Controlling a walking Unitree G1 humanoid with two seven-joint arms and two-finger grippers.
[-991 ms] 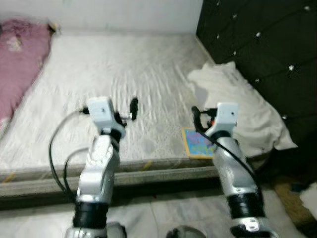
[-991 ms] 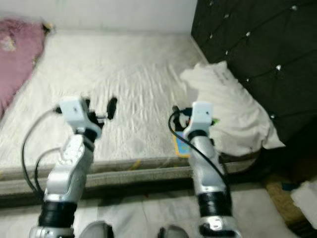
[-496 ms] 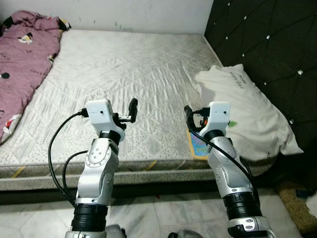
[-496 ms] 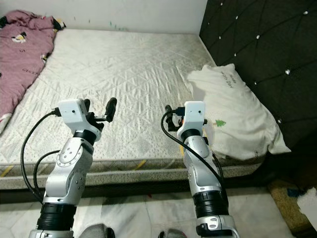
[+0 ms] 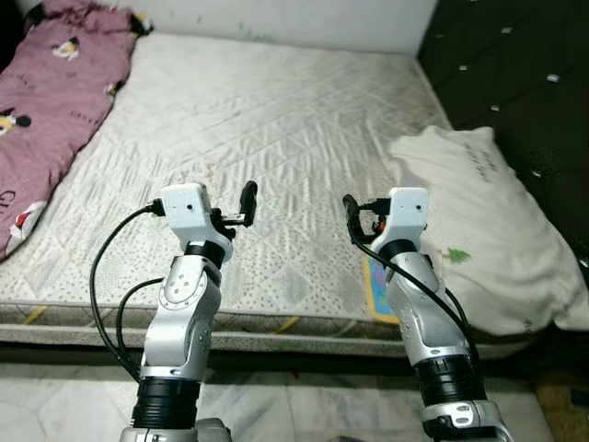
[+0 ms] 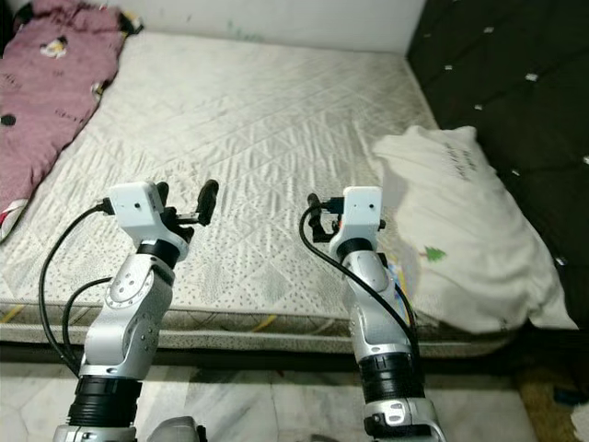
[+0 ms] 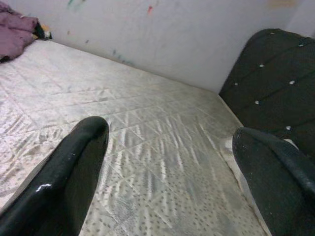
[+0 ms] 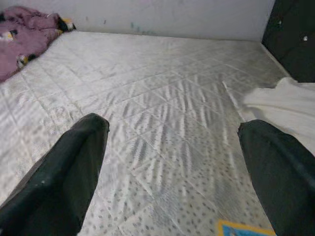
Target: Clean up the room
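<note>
A maroon patterned blanket [image 5: 53, 87] lies crumpled along the left side of the bare quilted mattress [image 5: 276, 120]. By the dark headboard on the right rests a white pillow [image 5: 483, 230]. A small colourful book [image 5: 378, 293] sits near the mattress's front edge, partly hidden behind my right arm. Over the front part of the mattress my left gripper [image 7: 170, 147] is held open, nothing between its fingers [image 7: 78, 162]. My right gripper [image 8: 172, 147] is open and empty too, raised just left of the pillow and above the book [image 8: 241, 229].
A black tufted headboard [image 5: 515, 74] runs along the right side, and a white wall [image 7: 162, 34] stands behind the bed. Pale marble floor [image 5: 304, 410] lies under me, in front of the mattress edge. The middle of the mattress is bare.
The whole picture has shifted and sharpened: my head camera has moved, so pillow and headboard now sit further right. Both arms keep the same raised pose with open fingers.
</note>
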